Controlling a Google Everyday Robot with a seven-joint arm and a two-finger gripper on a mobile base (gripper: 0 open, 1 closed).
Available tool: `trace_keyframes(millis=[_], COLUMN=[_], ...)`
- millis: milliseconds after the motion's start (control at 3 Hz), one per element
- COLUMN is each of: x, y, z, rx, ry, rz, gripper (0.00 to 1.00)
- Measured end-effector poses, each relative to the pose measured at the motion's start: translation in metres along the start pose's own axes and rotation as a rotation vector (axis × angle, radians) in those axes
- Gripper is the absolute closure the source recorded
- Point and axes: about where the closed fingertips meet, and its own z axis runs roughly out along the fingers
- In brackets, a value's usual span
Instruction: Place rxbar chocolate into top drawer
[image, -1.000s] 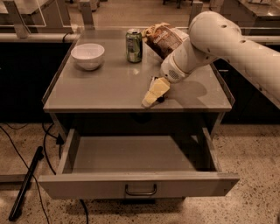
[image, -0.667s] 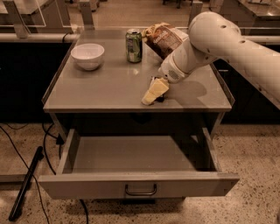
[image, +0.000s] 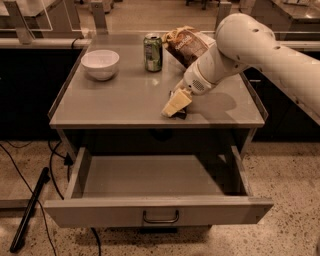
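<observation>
My gripper (image: 175, 105) is down on the tabletop near its front edge, right of centre, at the end of the white arm that reaches in from the right. A small dark flat piece, the rxbar chocolate (image: 181, 114), shows just at the gripper's tip on the table; most of it is hidden by the gripper. The top drawer (image: 160, 212) stands pulled open below the tabletop. Its grey inside holds nothing, and its dark bar handle (image: 161, 218) is at the middle of the front panel.
On the grey table (image: 115, 107), a white bowl (image: 100, 63) stands at the back left. A green soda can (image: 153, 52) is at the back centre, with a brown chip bag (image: 186, 44) to its right. A black cable and a rod lie on the floor at the left (image: 30, 210).
</observation>
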Motion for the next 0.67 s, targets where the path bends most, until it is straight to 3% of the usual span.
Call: trace_keyframes(millis=[333, 667], x=[-0.0027, -0.0020], y=[-0.0005, 0.0006], z=[-0.0037, -0.0051], rx=[0.000, -0.003], ry=[0.000, 0.005], rz=[0.000, 0.002], gripper=[0.62, 0.87])
